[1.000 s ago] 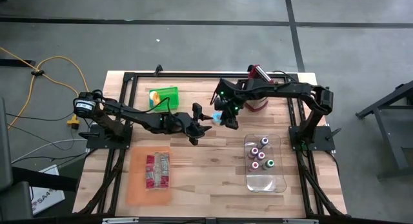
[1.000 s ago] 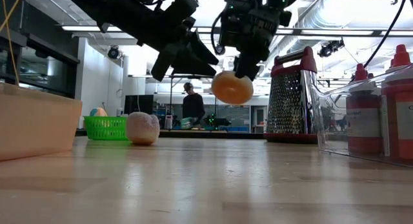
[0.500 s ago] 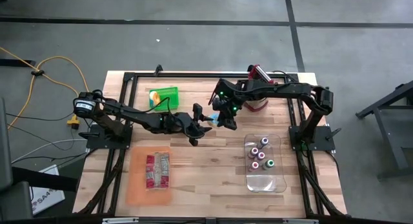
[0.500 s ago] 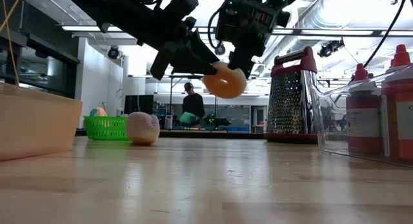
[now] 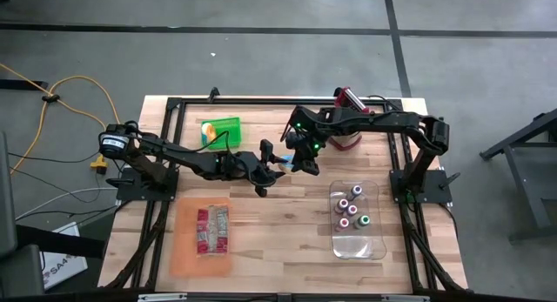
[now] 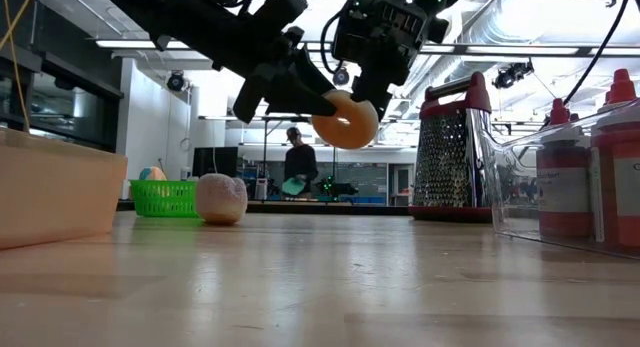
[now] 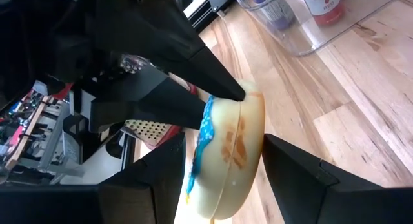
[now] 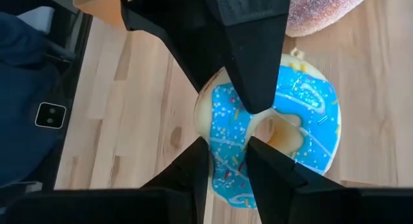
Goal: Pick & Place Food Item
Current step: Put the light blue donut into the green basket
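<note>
Right gripper [image 8: 227,153] pinches donut [image 8: 303,130] rim; left gripper [image 7: 222,179] half-open around it, no contact seen. Early release risks drop onto table [image 6: 320,277].

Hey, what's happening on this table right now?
The right gripper holds a blue-frosted donut in the air above the middle of the wooden table, its jaws pinching the ring. The left gripper sits right at the donut, jaws open on either side of it, as if for a handover. A pink sugared donut lies on the table.
</note>
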Controlling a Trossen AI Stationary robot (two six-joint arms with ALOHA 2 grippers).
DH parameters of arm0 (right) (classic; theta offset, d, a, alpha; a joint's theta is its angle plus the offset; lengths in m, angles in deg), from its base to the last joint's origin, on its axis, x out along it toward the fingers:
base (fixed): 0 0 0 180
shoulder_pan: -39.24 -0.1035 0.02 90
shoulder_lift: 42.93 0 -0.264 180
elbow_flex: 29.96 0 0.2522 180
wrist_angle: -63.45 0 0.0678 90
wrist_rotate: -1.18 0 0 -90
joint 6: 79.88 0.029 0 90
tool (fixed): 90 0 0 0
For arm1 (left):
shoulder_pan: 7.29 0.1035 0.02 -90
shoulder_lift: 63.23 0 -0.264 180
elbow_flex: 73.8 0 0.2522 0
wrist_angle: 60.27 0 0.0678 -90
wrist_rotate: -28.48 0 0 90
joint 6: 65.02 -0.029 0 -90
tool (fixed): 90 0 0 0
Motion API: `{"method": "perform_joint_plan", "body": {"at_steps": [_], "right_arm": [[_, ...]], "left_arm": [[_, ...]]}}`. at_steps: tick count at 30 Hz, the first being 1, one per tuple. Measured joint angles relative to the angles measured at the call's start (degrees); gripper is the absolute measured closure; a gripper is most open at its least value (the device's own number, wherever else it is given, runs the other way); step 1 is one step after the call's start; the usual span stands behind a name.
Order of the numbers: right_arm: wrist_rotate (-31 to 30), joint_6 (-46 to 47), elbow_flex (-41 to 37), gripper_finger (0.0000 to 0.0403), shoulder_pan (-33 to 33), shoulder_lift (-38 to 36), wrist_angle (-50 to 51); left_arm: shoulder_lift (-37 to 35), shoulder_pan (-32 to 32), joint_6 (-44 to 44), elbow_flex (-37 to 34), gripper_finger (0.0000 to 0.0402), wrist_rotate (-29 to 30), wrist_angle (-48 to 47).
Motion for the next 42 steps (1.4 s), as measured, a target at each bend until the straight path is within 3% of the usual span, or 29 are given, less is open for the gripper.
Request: {"method": "perform_joint_plan", "body": {"at_steps": [17, 28, 42], "right_arm": [[1.33, 0.00, 0.00, 0.0311, 0.00, 0.00, 0.05], [1.33, -0.02, 0.00, 0.0311, 0.00, 0.00, 0.08], [1.93, 1.11, 0.00, 0.0311, 0.00, 0.00, 0.08]], "left_arm": [[0.00, 0.00, 0.53, 0.02, 0.0208, 0.02, -0.04], [0.00, 0.00, 0.51, 0.02, 0.0279, 0.02, -0.11], [0.00, 0.00, 0.51, 0.04, 0.0286, 0.02, -0.09]]}}
